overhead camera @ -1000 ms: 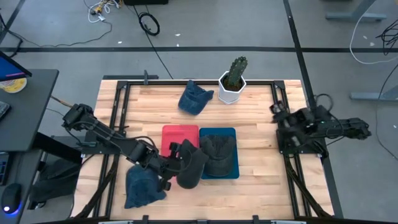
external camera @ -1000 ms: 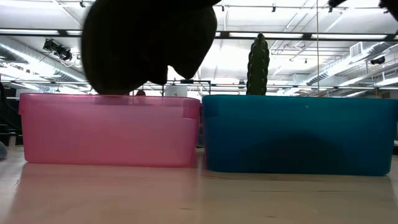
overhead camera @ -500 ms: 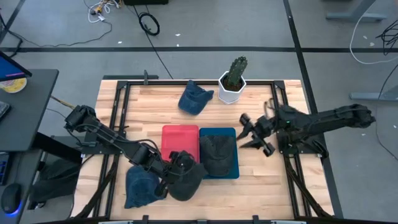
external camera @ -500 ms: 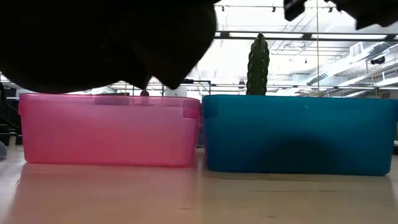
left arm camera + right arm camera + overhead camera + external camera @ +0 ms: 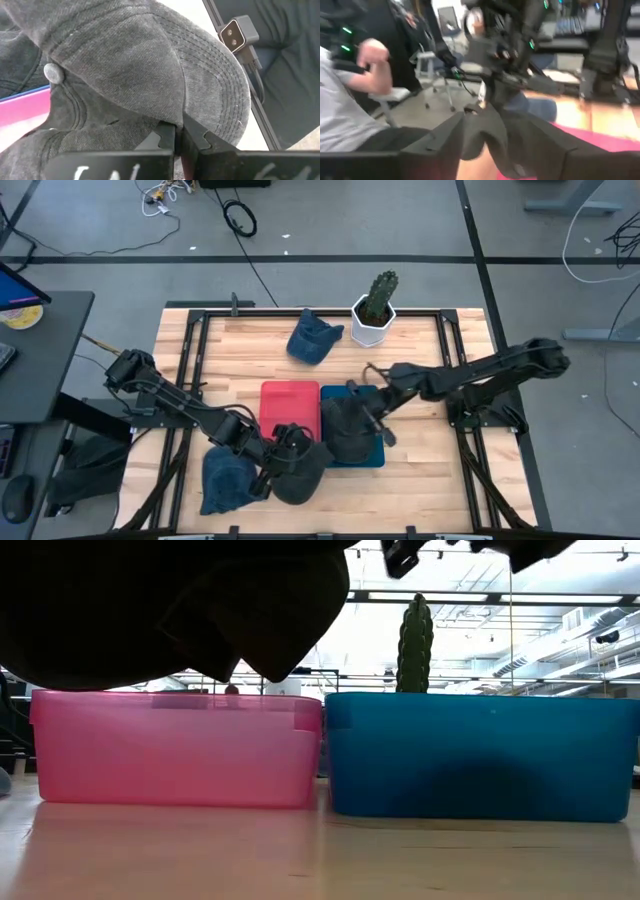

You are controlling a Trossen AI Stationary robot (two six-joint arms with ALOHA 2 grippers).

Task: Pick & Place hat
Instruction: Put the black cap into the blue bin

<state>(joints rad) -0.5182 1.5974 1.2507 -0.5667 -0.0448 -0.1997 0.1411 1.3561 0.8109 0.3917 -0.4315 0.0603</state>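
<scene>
A dark grey cap [image 5: 303, 463] hangs over the table near the pink bin [image 5: 290, 402], and my left gripper [image 5: 178, 131] is shut on it. In the low view it shows as a dark mass [image 5: 170, 610] above the pink bin's rim. A second dark cap [image 5: 348, 430] lies in the blue bin [image 5: 377, 455]. My right gripper [image 5: 376, 404] hovers open above that bin and touches nothing. One blue hat [image 5: 314, 340] lies on the far table. Another blue hat [image 5: 225, 480] lies at the near left. My left gripper pinches a fold of the grey cap's cloth [image 5: 172, 120] between its two shut fingers, where the crown meets the brim [image 5: 220, 95]. The fingers slant down from the table's left. The cap hangs past the fingers, clear of the table, its top button [image 5: 53, 73] in view.
A cactus in a white pot [image 5: 375, 310] stands at the far side. The two bins sit side by side at the table's middle. Black frame rails [image 5: 190, 360] run along the table's left and right. A person sits in the room beyond [image 5: 350, 100].
My right arm has swung from the table's right edge toward the middle and now reaches over the blue bin, fingers apart. My left gripper has turned at the wrist, and the grey cap has swung a little toward the near edge.
</scene>
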